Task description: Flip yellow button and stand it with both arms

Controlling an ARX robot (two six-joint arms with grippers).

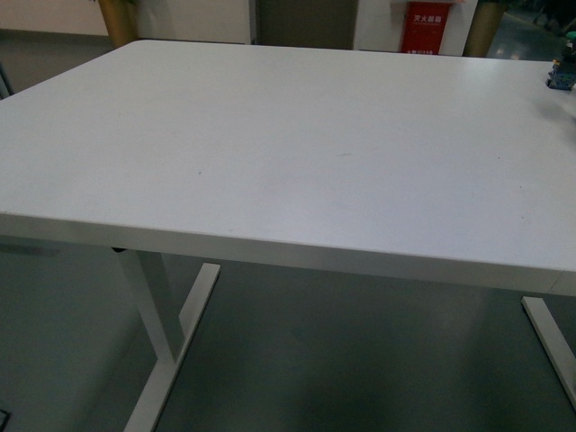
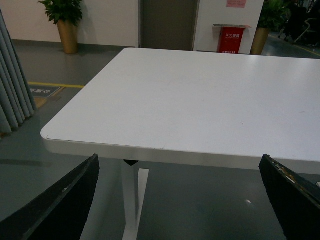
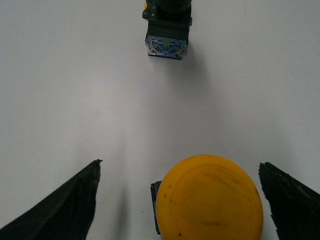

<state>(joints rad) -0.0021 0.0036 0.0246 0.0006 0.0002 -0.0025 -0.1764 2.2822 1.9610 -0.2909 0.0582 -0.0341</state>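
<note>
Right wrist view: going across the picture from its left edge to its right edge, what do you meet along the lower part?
Left-hand finger of the right claw → bare white table → yellow button, cap facing the camera → right-hand finger of the claw. The fingers stand wide apart, touching nothing. A second button lies apart, further up the picture.

A wide white rectangular surface (image 1: 270, 153) on white metal legs; behind it a red sign-box (image 2: 230, 39), a potted green plant (image 2: 64, 20), and grey curtains (image 2: 12, 95).
</note>
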